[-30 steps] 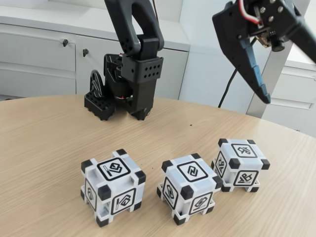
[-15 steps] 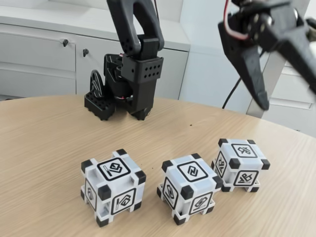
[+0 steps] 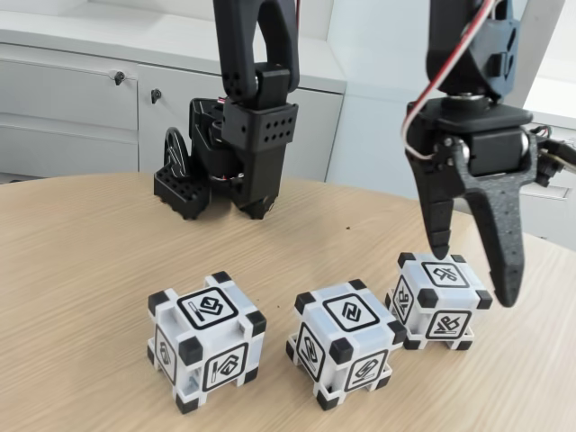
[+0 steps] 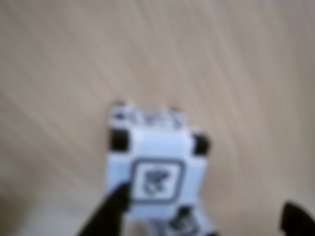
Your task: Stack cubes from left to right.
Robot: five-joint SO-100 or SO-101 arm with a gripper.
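The gripper [image 3: 475, 275] hung wide open, empty, astride the right cube [image 3: 440, 301] (all three sat upright, corners toward us) on the tabletop [image 3: 81, 270].

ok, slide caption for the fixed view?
Open gripper poised over the rightmost cube of three unstacked on a wooden table.

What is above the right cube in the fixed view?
The open hand hangs over the right cube, its fingers straddling the top. Nothing lies on it. The face against the table is hidden.
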